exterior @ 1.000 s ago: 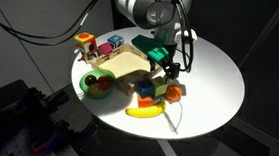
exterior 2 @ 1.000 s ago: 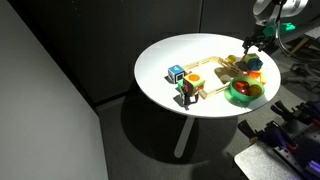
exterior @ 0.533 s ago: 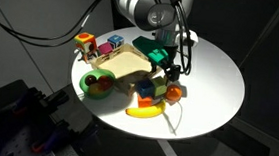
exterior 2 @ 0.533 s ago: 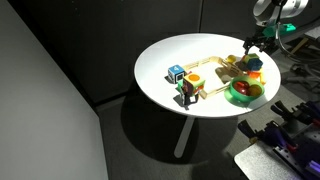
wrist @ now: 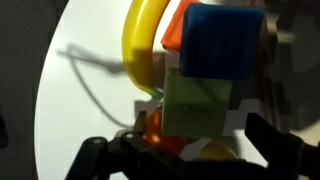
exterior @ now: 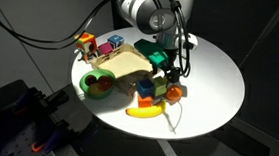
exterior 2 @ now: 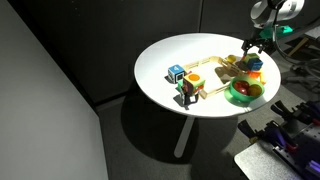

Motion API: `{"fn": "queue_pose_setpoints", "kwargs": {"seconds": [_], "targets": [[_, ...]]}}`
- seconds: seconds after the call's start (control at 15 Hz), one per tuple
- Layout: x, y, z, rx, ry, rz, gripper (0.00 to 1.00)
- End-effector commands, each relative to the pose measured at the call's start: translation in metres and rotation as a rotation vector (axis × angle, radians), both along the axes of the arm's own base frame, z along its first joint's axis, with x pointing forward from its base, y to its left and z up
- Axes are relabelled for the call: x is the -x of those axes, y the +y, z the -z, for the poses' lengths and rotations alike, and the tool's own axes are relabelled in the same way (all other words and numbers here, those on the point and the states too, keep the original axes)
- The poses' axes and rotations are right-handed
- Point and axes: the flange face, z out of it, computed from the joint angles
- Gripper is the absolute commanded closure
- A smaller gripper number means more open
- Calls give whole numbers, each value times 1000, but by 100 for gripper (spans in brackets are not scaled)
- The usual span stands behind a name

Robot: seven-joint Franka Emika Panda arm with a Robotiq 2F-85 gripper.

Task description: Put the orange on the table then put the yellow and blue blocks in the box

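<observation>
Wrist view is showing the gripper (wrist: pixel 190 152) with its fingers spread apart, gripping nothing, hanging over a tight cluster of toys on the white surface (wrist: pixel 80 100). The blue block (wrist: pixel 222 42) is sitting at the far end of the cluster, touching a pale green block (wrist: pixel 198 105). A banana (wrist: pixel 140 45) is curving along their left side. The orange (wrist: pixel 155 132) is lying near the fingers, partly hidden. In an exterior view the orange (exterior: pixel 175 91) is resting on the surface, right of the box (exterior: pixel 121 62). The yellow block cannot be told apart.
</observation>
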Motion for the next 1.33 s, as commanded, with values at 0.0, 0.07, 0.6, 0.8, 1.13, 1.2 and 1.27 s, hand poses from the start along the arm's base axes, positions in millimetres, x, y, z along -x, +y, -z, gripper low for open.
{"fn": "queue_pose_setpoints", "kwargs": {"seconds": [0.0, 0.07, 0.6, 0.8, 1.13, 1.2, 1.27], "targets": [[-10, -2, 4, 19, 13, 5, 0], [-12, -2, 6, 19, 16, 3, 0], [-12, 5, 8, 20, 31, -25, 57], [-10, 10, 3, 22, 22, -37, 67], [-7, 27, -4, 35, 2, -64, 67], [-6, 32, -6, 38, 0, -72, 67], [-5, 36, -8, 39, -4, -78, 67]]}}
